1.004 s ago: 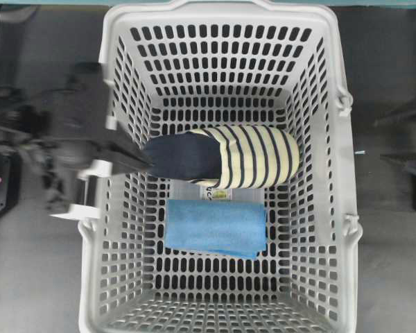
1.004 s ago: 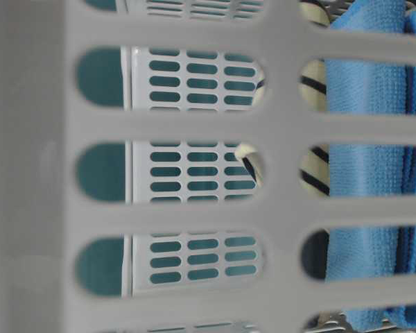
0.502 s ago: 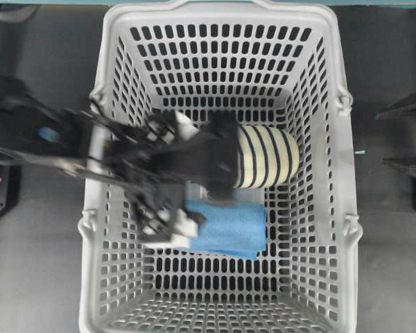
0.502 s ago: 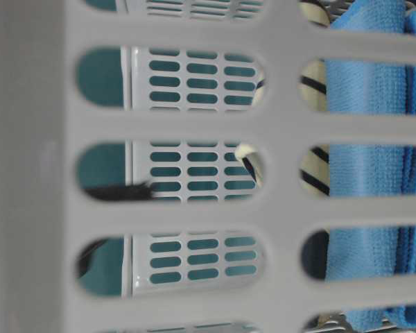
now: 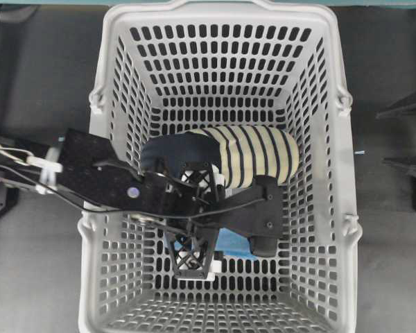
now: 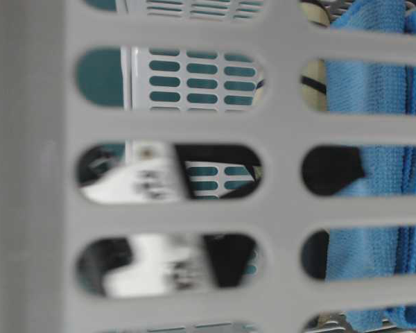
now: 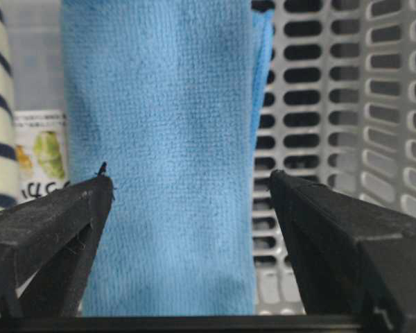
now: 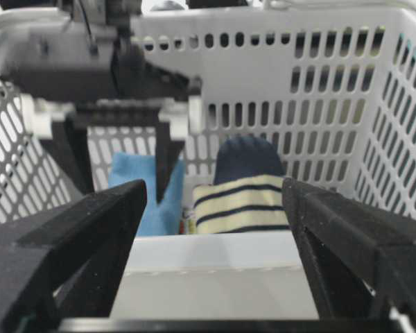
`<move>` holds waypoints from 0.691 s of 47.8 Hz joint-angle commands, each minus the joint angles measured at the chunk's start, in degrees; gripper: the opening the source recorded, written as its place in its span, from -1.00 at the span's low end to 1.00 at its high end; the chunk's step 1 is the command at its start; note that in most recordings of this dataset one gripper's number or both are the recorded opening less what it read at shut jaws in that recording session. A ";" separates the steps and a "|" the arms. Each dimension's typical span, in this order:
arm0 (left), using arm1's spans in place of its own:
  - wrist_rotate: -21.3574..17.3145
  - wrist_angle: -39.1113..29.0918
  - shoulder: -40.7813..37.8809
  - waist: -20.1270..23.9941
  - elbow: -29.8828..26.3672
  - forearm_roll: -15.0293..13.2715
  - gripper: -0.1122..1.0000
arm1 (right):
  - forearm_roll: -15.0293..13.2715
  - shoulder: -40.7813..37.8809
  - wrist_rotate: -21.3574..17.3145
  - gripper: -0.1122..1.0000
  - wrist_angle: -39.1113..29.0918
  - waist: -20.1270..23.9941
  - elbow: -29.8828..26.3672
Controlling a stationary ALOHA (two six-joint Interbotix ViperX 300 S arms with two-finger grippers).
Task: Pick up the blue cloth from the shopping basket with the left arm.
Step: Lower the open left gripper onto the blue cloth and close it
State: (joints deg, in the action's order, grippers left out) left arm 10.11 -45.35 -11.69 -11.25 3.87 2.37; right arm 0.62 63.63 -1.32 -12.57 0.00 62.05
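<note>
Dark tabletop (image 5: 41,83) surrounds the basket (image 5: 118,41). Left gripper (image 7: 191,187), jaws wide, straddles the cloth (image 7: 159,139); slipper (image 5: 249,156) at 12 o'clock. Right gripper (image 8: 215,201): wide, outside rim.

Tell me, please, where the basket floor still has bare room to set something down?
Bare floor lies between the striped slipper and the far wall of the shopping basket, and between the blue cloth and the near wall. The middle is crowded: slipper, cloth and the open left end effector above it.
</note>
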 commanded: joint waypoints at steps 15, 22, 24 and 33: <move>-0.18 1.67 -1.67 0.09 2.46 0.26 0.76 | 0.09 0.18 0.09 0.57 0.62 0.09 0.09; -0.70 2.72 -1.58 0.00 2.37 0.26 0.50 | 0.09 0.79 -0.09 0.57 0.62 0.09 0.44; -0.79 2.72 -1.49 -0.09 2.29 0.26 0.34 | 0.09 1.23 -0.09 0.57 0.62 0.09 0.44; -1.14 2.64 0.70 -0.09 1.58 0.26 -0.53 | 0.09 2.20 -0.09 0.57 0.62 0.09 0.53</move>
State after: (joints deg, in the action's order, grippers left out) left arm 9.14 -42.98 -13.01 -10.99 6.24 2.46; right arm 0.53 65.83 -1.32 -12.48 0.00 63.19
